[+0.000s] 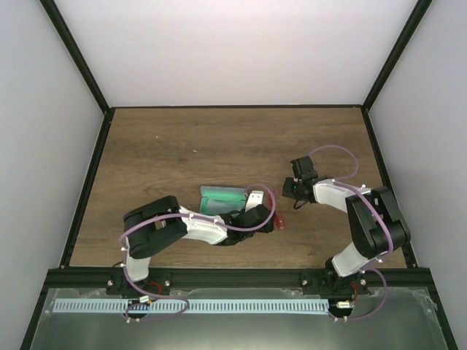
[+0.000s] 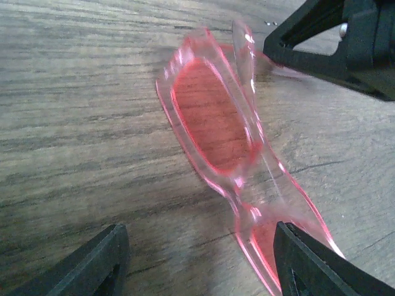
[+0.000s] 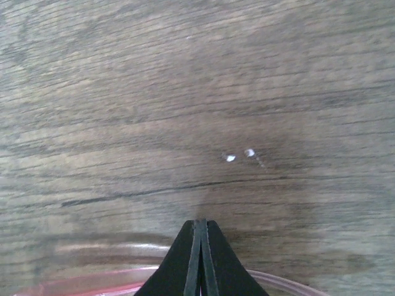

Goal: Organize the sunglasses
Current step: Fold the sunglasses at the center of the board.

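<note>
The sunglasses (image 2: 213,117) lie on the wooden table with red lenses and a clear pink frame; from above they are a small red patch (image 1: 280,221). My left gripper (image 2: 199,227) is open and low over them. One finger stands left of the frame on bare wood, and the other finger (image 2: 308,265) overlaps the near lens. My right gripper (image 3: 199,225) is shut, its tip (image 2: 274,49) at the far end of the sunglasses by a thin arm. A pale pink arm (image 3: 74,285) runs under its fingers; I cannot tell if it is pinched.
An open case with a green lining (image 1: 222,198) sits just left of my left wrist. Black frame rails border the table (image 1: 219,146) on the left, the right and the near edge. The right arm's cable loops above its wrist (image 1: 332,153).
</note>
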Robot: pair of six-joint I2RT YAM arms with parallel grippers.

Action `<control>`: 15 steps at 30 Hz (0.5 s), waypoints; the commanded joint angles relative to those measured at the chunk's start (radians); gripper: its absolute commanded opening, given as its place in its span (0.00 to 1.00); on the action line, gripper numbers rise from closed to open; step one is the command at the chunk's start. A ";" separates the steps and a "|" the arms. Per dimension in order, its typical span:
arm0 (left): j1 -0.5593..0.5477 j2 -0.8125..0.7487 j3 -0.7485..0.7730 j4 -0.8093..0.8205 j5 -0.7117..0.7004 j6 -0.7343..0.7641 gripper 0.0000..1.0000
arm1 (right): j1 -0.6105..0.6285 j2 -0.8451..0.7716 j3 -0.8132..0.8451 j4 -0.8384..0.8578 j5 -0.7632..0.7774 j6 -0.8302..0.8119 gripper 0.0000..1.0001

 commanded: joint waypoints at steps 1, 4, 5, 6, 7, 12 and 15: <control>0.008 0.048 0.016 0.035 0.017 0.011 0.66 | -0.006 -0.012 -0.078 -0.033 -0.108 0.004 0.01; 0.009 0.079 0.034 0.049 0.040 0.005 0.66 | -0.006 -0.034 -0.101 -0.032 -0.119 0.008 0.01; 0.010 0.090 0.041 0.049 0.046 0.003 0.66 | -0.006 -0.041 -0.109 -0.031 -0.124 0.008 0.01; 0.010 0.100 0.049 0.053 0.053 0.000 0.66 | -0.006 -0.046 -0.114 -0.028 -0.129 0.008 0.01; 0.010 0.109 0.053 0.055 0.061 -0.006 0.66 | -0.006 -0.051 -0.118 -0.027 -0.133 0.008 0.01; 0.014 0.145 0.070 0.074 0.083 -0.021 0.66 | -0.004 -0.051 -0.130 -0.020 -0.143 0.006 0.01; 0.025 0.163 0.084 0.080 0.099 -0.032 0.66 | -0.004 -0.056 -0.142 -0.013 -0.175 0.005 0.01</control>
